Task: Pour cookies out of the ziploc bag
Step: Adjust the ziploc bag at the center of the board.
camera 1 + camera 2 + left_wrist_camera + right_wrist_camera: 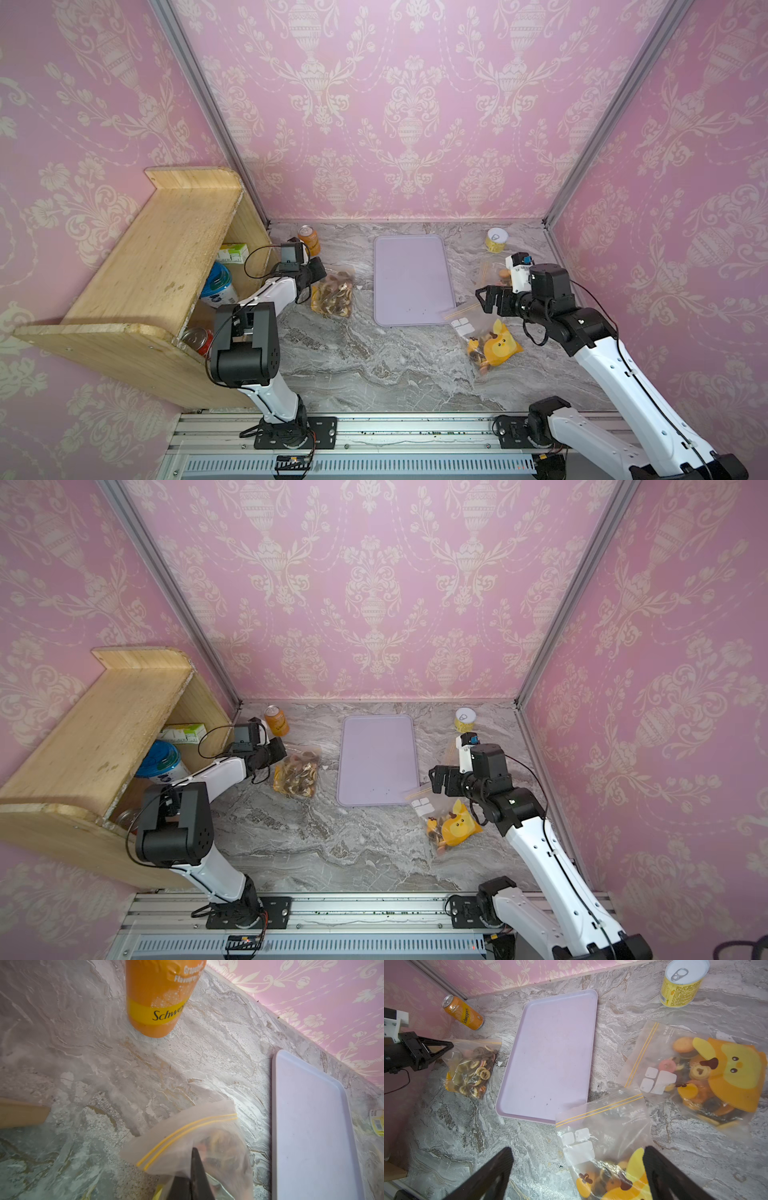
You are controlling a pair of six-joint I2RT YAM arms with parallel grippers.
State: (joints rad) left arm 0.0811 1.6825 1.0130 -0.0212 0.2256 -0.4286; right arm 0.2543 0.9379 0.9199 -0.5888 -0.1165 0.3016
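While pinched by left gripper (450,1045), ziploc bag (471,1068) lengthwise up-frame, zip topmost; three bags (608,1118), one tray (550,1053); right gripper (579,1167) wide.

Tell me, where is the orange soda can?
In both top views the orange soda can stands near the back wall on the robot's left side, between the wooden shelf and the purple tray.

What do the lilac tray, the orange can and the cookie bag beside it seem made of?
The lilac tray looks like matte plastic, moulded rim. The orange can is probably thin metal: shiny silver top. The cookie bag is thin clear plastic film, crinkled, yellow zip strips.
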